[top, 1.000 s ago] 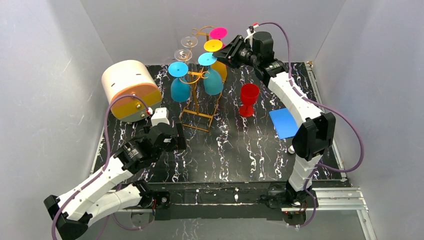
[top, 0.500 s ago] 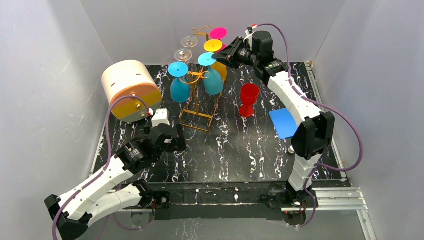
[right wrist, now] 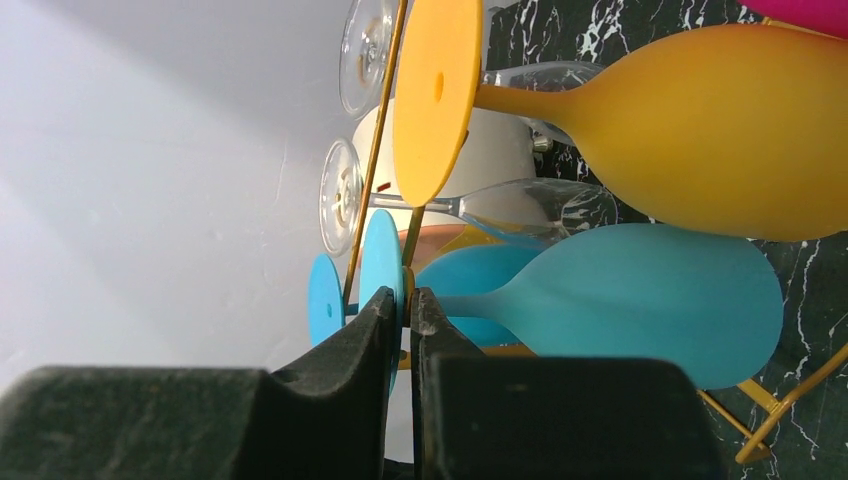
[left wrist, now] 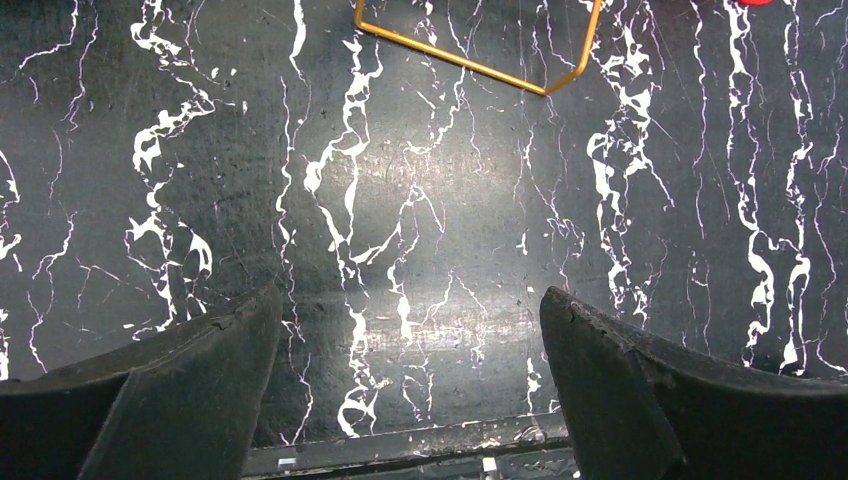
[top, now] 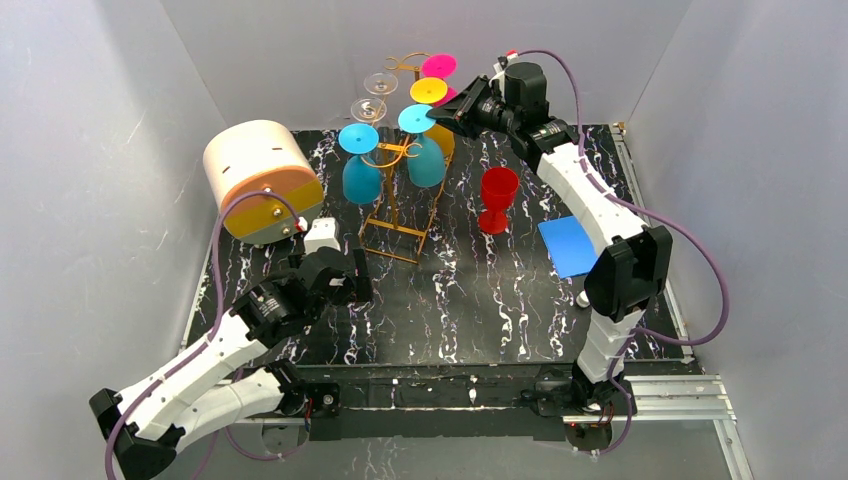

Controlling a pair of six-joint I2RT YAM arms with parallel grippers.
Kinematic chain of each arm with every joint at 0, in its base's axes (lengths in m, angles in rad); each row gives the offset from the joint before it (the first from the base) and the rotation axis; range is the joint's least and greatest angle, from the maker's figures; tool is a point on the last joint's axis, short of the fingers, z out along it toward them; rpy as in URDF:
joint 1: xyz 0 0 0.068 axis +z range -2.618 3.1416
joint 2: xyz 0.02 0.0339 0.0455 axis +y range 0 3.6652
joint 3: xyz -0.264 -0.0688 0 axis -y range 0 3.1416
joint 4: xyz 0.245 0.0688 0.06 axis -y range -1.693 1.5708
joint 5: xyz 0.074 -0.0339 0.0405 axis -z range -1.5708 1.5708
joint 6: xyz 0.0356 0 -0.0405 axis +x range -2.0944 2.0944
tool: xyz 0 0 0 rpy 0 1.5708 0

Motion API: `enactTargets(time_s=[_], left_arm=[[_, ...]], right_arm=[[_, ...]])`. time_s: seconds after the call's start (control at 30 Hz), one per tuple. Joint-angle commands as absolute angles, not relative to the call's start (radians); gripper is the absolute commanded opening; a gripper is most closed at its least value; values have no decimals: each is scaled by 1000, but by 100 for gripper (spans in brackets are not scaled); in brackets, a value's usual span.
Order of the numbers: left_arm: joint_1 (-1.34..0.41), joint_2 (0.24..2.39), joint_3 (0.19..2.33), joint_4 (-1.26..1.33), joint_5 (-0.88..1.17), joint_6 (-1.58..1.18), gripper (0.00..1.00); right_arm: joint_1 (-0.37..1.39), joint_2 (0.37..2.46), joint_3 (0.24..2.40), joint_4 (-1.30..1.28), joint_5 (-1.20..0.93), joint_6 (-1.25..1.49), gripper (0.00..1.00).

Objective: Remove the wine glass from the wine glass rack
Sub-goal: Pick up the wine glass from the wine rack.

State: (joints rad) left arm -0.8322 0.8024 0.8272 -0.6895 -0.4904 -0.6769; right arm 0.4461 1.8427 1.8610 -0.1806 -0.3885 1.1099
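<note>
**Task state.** No glass had been freed by this moment. The teal wine glass (right wrist: 620,300) hung upside down on the wine glass rack (left wrist: 470,65), its foot resting over the rail. In the wrist view, the right gripper (right wrist: 407,300) had its fingers nearly pressed together, and we judged them to be pinching the rim of that foot. Sliding the glass out along the rail and setting it down remained to be done. The left gripper (left wrist: 410,310) was spread wide above the bare table (top: 480,300), near the rack's base and holding nothing.

**Surroundings.** On the same rail, the yellow glass (right wrist: 680,130) hung just behind the teal one, with a pink foot (top: 437,66) farther back. The blue glass (top: 361,178) and two clear glasses (top: 366,108) occupied the neighbouring rail. We judged the blue bowl, just beside the teal one, the likeliest to be knocked. The rail's curled end was another point where the stem might catch. A red wine glass (top: 497,195) stood on the table to the rack's right, near a blue square pad (top: 567,245). A cream-and-orange box (top: 262,180) lay to the rack's left.
</note>
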Motion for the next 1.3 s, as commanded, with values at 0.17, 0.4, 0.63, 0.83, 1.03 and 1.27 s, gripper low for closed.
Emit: enactTargets(time_s=[0.17,0.4,0.63,0.83,1.03,1.27], left_arm=[[-827,839,864,-698,-479,-676,98],[-827,860,885,-706,-447,-660,98],[-827,864,895,-718,-446,-662,98],[-826,885,913,-754,-437,-641,98],[-827,874,919,-768,-449,-658,98],[-827,817,923,-771,-491,-674,98]], right_arm=[[445,1770,1893,-167,-387,1105,26],[447,1760,1892,-189,-365,1082,15],[445,1791,1916,-185,-406,1094,18],[446,1814,1919,-171,-443,1101,17],[446,1822,1935,-197,-432,1105,2],[445,1803,1922,-181,-432,1136,1]])
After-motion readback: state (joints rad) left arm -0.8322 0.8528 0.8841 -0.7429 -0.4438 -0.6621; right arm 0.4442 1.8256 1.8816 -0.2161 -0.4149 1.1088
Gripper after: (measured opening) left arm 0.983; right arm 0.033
